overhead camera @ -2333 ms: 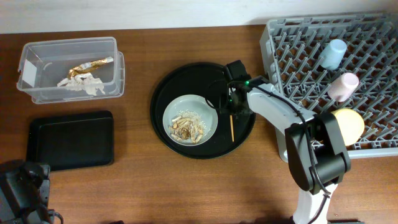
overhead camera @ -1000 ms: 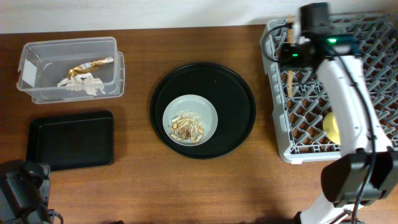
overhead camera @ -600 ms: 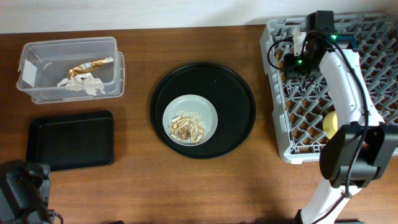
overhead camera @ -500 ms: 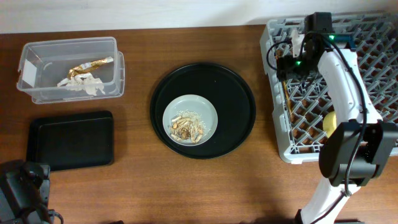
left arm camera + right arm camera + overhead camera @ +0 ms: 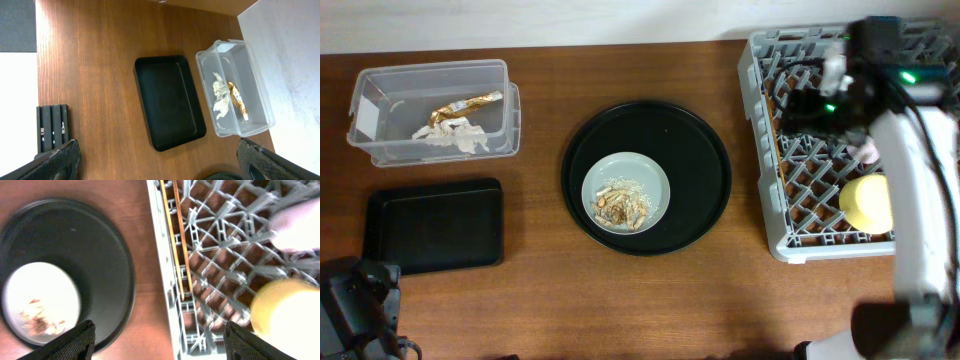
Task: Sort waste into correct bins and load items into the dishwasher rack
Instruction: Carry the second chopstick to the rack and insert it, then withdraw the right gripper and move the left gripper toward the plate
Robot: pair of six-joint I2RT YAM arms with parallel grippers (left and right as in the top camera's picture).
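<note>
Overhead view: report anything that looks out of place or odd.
The pale grey plate holds loose food scraps, unsorted, on the round black tray. In the rack, two thin sticks lie flat along its left edge. Nothing looks spilled or damaged.

Brown wood-grain table [image 5: 540,300], evenly lit with no hard shadows, set with its far edge against a plain white wall [image 5: 520,20], faintly mottled.

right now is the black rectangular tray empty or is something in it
Empty. The black rectangular tray shows only bare floor, overhead and from the left wrist; crumpled paper and wrapper lie in the clear tub.
</note>
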